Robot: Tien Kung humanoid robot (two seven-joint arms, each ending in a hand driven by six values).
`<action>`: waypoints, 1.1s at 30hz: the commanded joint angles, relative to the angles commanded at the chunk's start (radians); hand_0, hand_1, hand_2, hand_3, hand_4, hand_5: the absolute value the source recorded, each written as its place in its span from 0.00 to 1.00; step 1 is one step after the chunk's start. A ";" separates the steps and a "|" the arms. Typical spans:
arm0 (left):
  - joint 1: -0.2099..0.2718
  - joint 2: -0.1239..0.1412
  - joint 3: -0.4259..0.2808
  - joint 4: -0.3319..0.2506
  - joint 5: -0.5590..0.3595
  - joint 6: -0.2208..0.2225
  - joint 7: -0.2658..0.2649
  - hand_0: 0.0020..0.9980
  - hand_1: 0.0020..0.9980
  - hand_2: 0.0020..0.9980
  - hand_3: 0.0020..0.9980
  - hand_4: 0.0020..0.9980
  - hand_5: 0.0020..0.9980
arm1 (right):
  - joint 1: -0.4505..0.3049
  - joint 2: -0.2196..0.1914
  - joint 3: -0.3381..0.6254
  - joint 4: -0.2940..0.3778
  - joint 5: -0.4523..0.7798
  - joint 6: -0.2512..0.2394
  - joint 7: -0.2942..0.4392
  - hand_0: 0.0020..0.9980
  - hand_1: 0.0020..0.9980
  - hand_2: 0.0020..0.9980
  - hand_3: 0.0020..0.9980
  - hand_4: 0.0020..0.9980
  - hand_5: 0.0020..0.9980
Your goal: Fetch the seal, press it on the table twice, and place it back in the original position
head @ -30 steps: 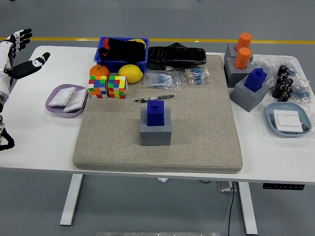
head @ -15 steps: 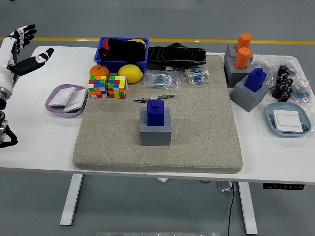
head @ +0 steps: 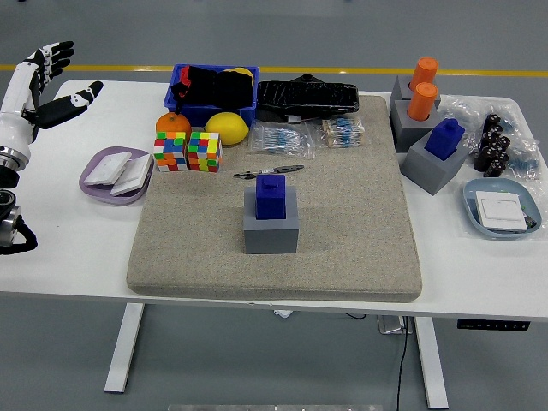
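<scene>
A blue seal [head: 271, 197] stands upright in a grey block holder [head: 271, 229] near the middle of the beige mat [head: 342, 223]. My left hand [head: 47, 86] is raised at the far left edge, above the table's left end, with white and black fingers spread and holding nothing. It is far from the seal. The right hand is not visible.
A purple dish [head: 117, 176] with white pads, two colour cubes [head: 188, 151], an orange, a lemon and a blue bin [head: 214, 94] lie at the back left. A pen [head: 268, 172] lies behind the seal. Grey holders with orange and blue seals [head: 428, 128] and a blue dish [head: 501, 210] stand at the right.
My left hand has risen and drifted a little to the right, staying spread. Nothing on the table has moved.
</scene>
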 joint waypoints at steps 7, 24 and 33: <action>0.002 0.002 0.009 0.002 0.000 -0.006 0.005 0.87 0.88 0.87 0.84 0.82 0.21 | -0.001 0.002 -0.012 -0.001 0.007 -0.002 -0.003 0.79 0.68 0.66 0.62 0.79 0.45; 0.012 0.004 0.005 0.000 0.002 -0.010 0.009 0.86 0.88 0.86 0.84 0.82 0.22 | 0.003 -0.001 -0.020 -0.001 0.008 -0.004 -0.004 0.79 0.68 0.66 0.62 0.79 0.45; 0.009 0.005 0.012 -0.002 0.001 -0.011 0.009 0.86 0.87 0.86 0.84 0.82 0.22 | 0.005 0.000 -0.026 -0.001 0.011 -0.004 -0.004 0.79 0.68 0.66 0.62 0.79 0.45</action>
